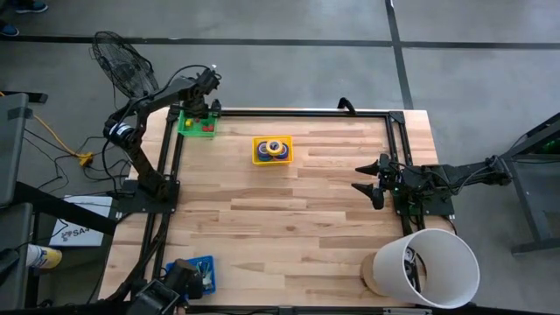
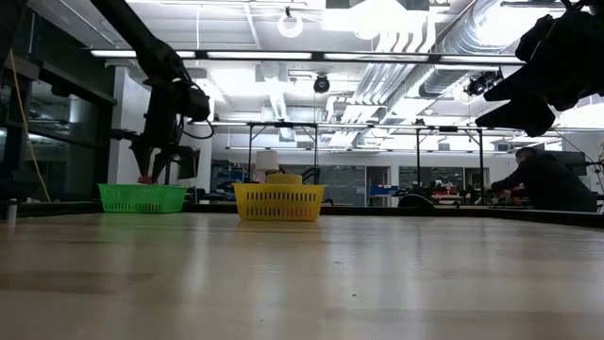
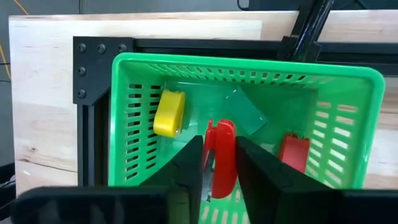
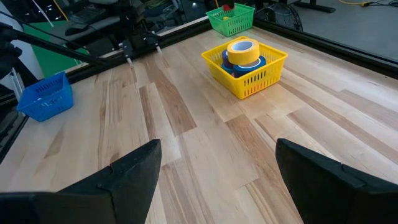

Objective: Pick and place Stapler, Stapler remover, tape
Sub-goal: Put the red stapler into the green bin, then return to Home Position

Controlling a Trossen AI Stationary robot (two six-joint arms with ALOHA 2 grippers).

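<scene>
My left gripper (image 3: 219,149) points down into the green basket (image 3: 134,81) at the table's far left corner, shut on a red stapler remover (image 3: 221,134). In that basket lie a yellow piece (image 3: 169,113) and another red piece (image 3: 292,152). The tape rolls (image 4: 243,53) sit stacked in the yellow basket (image 1: 272,150) at the far middle. My right gripper (image 1: 367,179) waits open at the table's right edge, with nothing between its fingers. The stapler is out of view. My left gripper pinches the red stapler remover by its two flat sides (image 3: 231,163) between its two fingers. The fingers come from above, pointing steeply down. The remover's rounded end (image 3: 221,127) sticks out past the fingertips over the basket floor; whether it touches the floor I cannot tell.
A blue basket (image 1: 194,271) stands at the near left corner. A large white bucket (image 1: 426,267) lies at the near right corner. A black frame (image 1: 297,112) runs along the table's far and left edges. Bare wood (image 1: 289,219) fills the middle.
</scene>
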